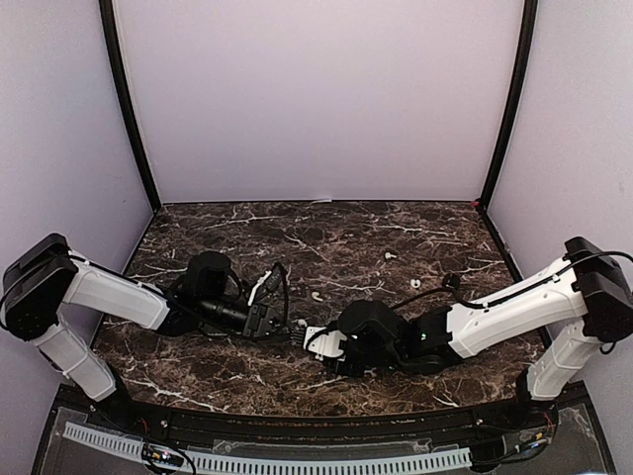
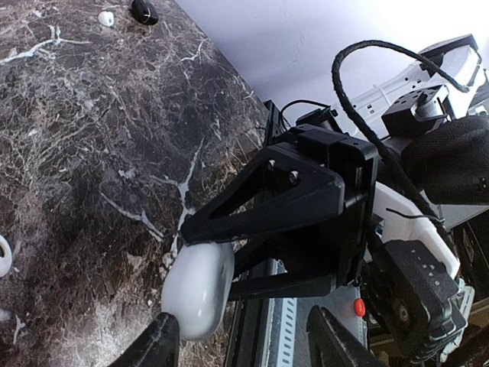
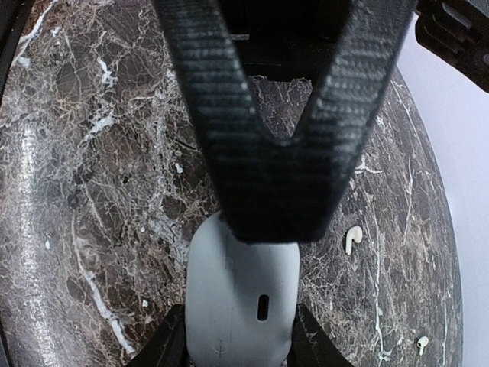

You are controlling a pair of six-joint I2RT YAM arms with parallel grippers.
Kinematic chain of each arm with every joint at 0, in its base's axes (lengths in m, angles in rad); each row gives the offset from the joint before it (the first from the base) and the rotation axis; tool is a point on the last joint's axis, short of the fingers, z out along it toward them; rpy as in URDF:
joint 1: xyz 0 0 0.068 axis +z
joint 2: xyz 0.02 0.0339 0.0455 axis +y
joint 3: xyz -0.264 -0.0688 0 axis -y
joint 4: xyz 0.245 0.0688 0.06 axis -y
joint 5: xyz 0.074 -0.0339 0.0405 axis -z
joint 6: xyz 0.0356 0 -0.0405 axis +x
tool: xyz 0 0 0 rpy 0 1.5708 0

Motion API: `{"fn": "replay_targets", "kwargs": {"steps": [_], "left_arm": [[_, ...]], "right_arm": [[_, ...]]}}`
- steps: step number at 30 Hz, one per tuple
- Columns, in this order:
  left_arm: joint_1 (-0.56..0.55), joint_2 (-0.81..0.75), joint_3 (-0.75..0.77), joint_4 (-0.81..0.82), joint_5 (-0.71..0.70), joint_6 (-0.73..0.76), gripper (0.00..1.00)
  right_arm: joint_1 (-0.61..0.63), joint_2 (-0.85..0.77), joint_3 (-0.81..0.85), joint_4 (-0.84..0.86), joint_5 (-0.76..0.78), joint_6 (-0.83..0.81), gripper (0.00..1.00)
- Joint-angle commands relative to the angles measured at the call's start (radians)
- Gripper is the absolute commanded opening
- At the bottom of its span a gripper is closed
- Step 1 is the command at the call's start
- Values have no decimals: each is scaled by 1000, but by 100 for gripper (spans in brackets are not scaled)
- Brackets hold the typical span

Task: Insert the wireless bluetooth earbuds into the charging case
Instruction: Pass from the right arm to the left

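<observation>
The white charging case (image 3: 241, 298) is held closed in my right gripper (image 3: 238, 345), a finger pressed on each side and its charging port toward the camera. From above the case (image 1: 315, 339) shows low over the marble near the front middle, at the tip of the right gripper (image 1: 321, 343). My left gripper (image 2: 248, 344) stands open, one finger (image 2: 160, 340) right beside the case (image 2: 197, 294), the other well apart. Its black finger (image 3: 267, 153) hangs over the case top. Wireless bluetooth earbuds lie loose on the table: one (image 3: 352, 238) near the case, another (image 3: 422, 344) farther off.
Two earbuds (image 1: 316, 295) (image 1: 391, 255) lie on the dark marble table (image 1: 396, 228) behind the grippers. A small black object (image 2: 144, 11) sits beside an earbud (image 2: 105, 18). Lilac walls close in three sides, and a slotted rail (image 1: 297, 461) runs along the near edge.
</observation>
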Motion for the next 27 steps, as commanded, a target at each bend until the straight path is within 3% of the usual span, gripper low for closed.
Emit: {"fn": "replay_targets", "kwargs": {"steps": [1,7,12,22,27], "left_arm": [[-26,23,39,-27,5,-4,60],[-26,11,35,-84,-125,5,65],[-2,-16,-27,11,-164,-53,65],[46,-33,-90,146,-72,-100,73],[31,43,-53,182,21,-122,66]], "right_arm": [[17,8,42,77,10,-19,35],[17,2,31,80,25,-21,35],[17,2,9,95,25,-19,35],[18,-52,-19,118,23,-22,36],[17,-41,-8,130,16,-28,36]]}}
